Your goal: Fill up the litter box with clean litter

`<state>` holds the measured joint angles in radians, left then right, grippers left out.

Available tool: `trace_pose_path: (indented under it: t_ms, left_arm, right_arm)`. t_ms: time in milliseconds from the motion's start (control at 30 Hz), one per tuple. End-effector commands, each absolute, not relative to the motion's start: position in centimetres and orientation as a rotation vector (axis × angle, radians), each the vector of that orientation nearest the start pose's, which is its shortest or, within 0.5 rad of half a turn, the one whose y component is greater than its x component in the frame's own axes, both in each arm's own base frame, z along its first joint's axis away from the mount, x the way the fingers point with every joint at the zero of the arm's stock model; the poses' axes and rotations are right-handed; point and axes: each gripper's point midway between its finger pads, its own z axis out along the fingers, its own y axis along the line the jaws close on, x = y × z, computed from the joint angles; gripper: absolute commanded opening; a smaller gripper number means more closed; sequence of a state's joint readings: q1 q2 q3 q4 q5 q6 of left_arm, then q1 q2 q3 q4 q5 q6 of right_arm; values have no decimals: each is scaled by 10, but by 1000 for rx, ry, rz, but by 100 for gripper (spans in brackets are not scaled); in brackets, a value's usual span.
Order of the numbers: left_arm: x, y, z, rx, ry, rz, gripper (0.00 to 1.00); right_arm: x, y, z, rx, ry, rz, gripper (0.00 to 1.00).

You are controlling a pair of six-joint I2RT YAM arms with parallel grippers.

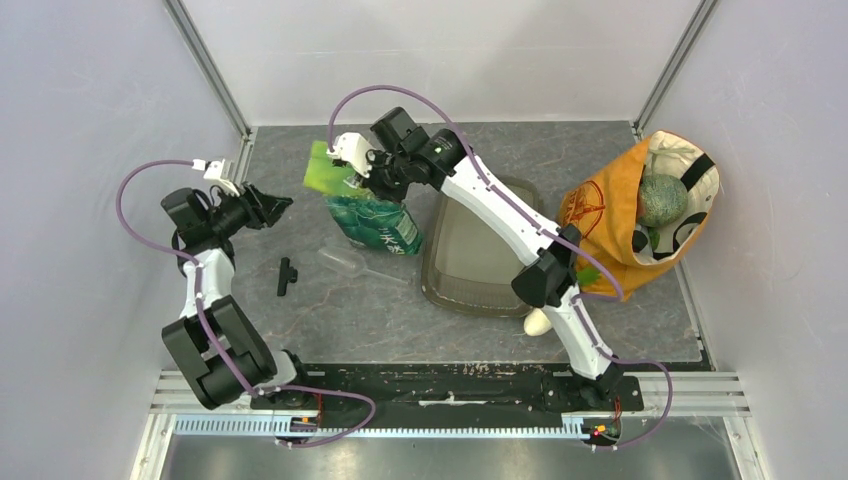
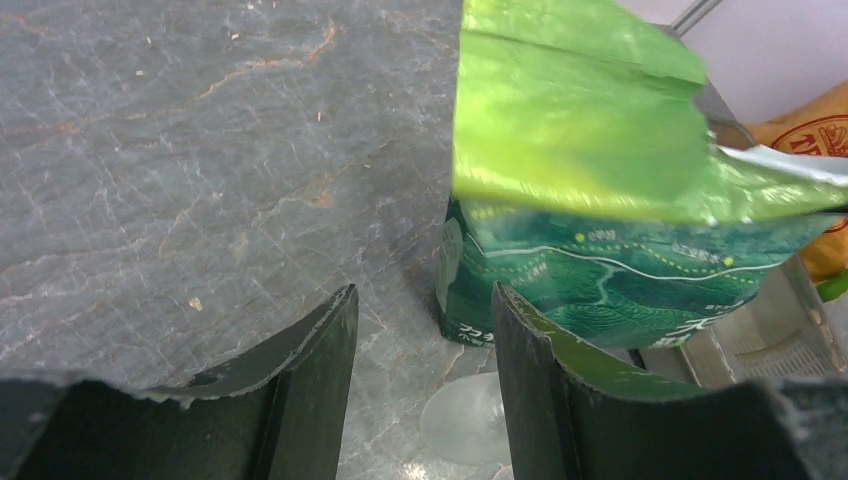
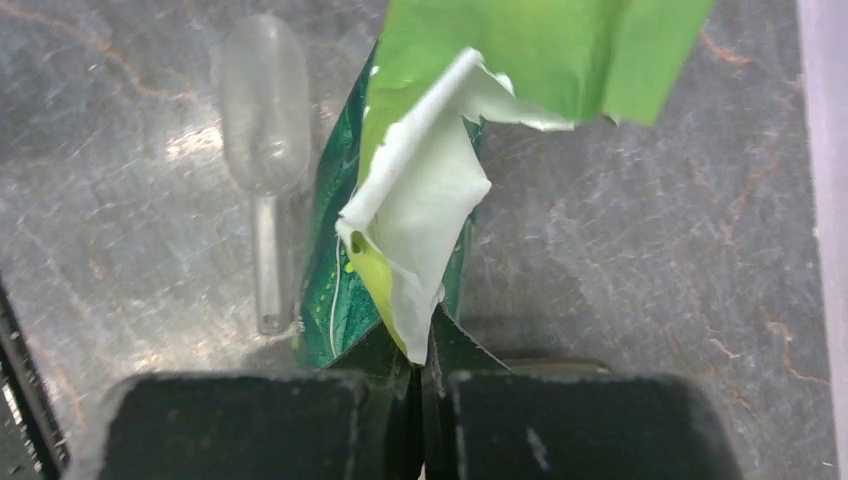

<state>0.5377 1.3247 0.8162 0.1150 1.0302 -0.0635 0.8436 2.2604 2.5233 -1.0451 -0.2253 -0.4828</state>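
Observation:
The litter box (image 1: 480, 255), a smoky grey translucent tray, lies on the table right of centre; I see no clean litter in any view. A green printed bag (image 1: 372, 212) stands left of it. My right gripper (image 1: 362, 172) is shut on the bag's torn top edge (image 3: 420, 235). The bag also shows in the left wrist view (image 2: 600, 180). My left gripper (image 1: 278, 205) is open and empty, left of the bag, pointing at it (image 2: 422, 300). A clear plastic scoop (image 1: 345, 262) lies in front of the bag, also seen in the right wrist view (image 3: 262, 130).
An orange-and-cream fabric bag (image 1: 610, 215) holding a round green thing (image 1: 662, 200) stands right of the tray. A small black clip (image 1: 286, 276) lies on the table at the left. A white oval thing (image 1: 537, 322) lies near the tray's front edge.

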Motion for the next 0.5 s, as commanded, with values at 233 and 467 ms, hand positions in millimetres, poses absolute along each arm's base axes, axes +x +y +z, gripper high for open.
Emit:
trace_pose_path:
  t_ms: [233,467]
  left_arm:
    - [368,44,248,159,1706,-622,60]
    - [361,36,292,246,1640,-598,70]
  right_arm:
    - [379,454,293,-1384,1626,436,0]
    - [385,489,345,-1254,1425,616,0]
